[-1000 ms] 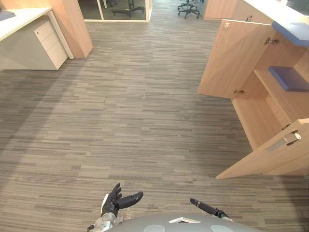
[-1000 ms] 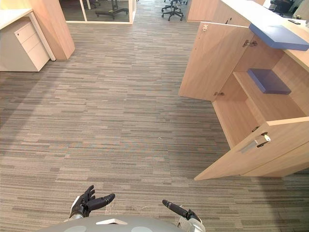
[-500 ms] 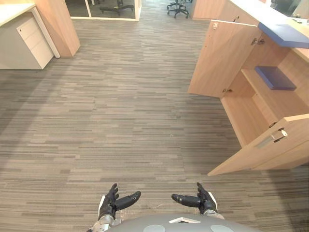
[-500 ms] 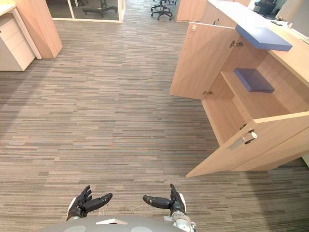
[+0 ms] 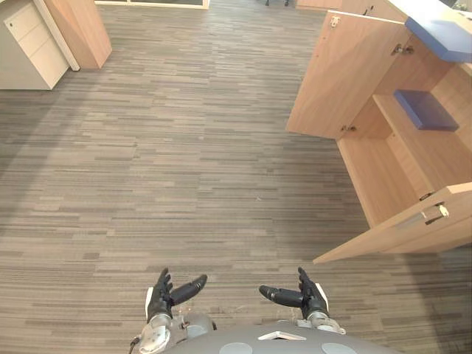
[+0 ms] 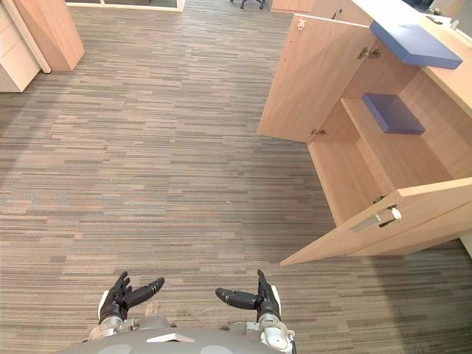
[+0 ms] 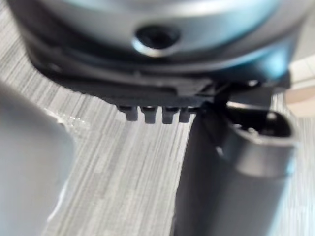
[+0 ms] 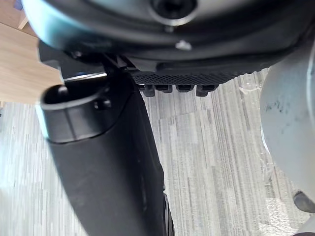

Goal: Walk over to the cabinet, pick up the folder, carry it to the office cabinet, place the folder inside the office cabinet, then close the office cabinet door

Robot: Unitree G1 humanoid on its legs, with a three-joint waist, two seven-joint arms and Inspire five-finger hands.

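Grey striped carpet [image 5: 184, 147] covers the floor. At far left we see a white drawer unit [image 5: 26, 40]. Low in front, the left hand [image 5: 164, 291] and the right hand [image 5: 308, 296] hang over the carpet, fingers relaxed and spread, grasping nothing. At right is the office cabinet [image 5: 376, 173], both doors standing wide open. We find the blue folder [image 5: 425, 109] lying flat on its inner shelf, well apart from both hands.

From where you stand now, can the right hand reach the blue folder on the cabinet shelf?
Probably not: the right hand hangs well short; carpet floor and the near open door lie between it and the folder.
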